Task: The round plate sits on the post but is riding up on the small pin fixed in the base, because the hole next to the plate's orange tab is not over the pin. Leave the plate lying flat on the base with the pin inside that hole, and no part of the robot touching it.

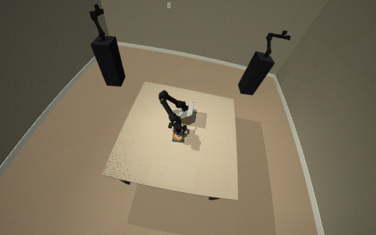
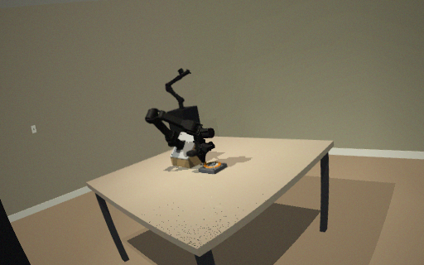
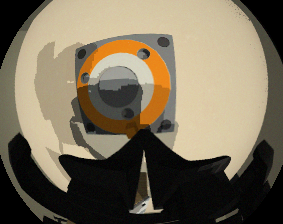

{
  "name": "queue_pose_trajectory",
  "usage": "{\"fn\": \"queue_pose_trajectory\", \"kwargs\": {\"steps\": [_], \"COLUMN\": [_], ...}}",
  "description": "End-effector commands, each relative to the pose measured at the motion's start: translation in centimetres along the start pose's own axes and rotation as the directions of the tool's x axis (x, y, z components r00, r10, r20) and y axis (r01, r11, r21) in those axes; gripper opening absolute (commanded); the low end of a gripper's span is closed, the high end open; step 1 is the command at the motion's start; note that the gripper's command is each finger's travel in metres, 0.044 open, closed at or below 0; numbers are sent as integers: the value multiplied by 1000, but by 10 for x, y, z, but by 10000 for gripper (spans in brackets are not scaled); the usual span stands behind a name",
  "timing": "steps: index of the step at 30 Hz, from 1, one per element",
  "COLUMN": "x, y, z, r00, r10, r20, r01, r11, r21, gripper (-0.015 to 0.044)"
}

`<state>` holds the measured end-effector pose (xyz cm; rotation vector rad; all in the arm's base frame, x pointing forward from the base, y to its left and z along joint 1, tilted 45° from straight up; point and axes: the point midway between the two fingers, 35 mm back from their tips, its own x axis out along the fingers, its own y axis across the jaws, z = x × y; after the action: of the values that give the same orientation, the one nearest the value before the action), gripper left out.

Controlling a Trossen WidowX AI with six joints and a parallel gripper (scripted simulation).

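The round plate (image 1: pixel 178 139) (image 2: pixel 205 166) (image 3: pixel 162 85), orange with a pale inner ring, sits around the grey post (image 3: pixel 118 80) on the square grey base (image 1: pixel 174 140) (image 2: pixel 214 171) (image 3: pixel 170 54). Dark round spots show on the plate. The orange tab (image 3: pixel 132 133) is in shadow at its lower edge in the wrist view, partly behind the fingertips. The pin cannot be made out, and the plate's tilt is too small to tell. My gripper (image 1: pixel 178 133) (image 2: pixel 204 161) (image 3: pixel 144 133) is shut and empty. Its tips point down beside the tab; whether they touch it is unclear.
A box-like stand (image 1: pixel 187 120) (image 2: pixel 180 161) with a sloped white top is beside the base, under the arm. The table (image 1: pixel 207 169) (image 2: pixel 267 170) carries both. Two black pedestals (image 1: pixel 108 62) (image 1: pixel 255 75) with small arms stand beyond the table.
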<state>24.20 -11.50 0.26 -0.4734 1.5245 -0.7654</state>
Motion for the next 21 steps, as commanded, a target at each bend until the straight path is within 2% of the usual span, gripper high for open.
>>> {"fn": "queue_pose_trajectory", "kwargs": {"steps": [1,15,21], "x": [2,3,-22], "y": [6,13,12], "z": [-4,-7,-5], "r00": [1000,1000,1000], "r10": [4,5,8], "r20": [-10,-11,-10], "r01": [-5,-5,-8], "r11": [1000,1000,1000], "r21": [-8,-8,-8], "gripper": [0,0,0]}}
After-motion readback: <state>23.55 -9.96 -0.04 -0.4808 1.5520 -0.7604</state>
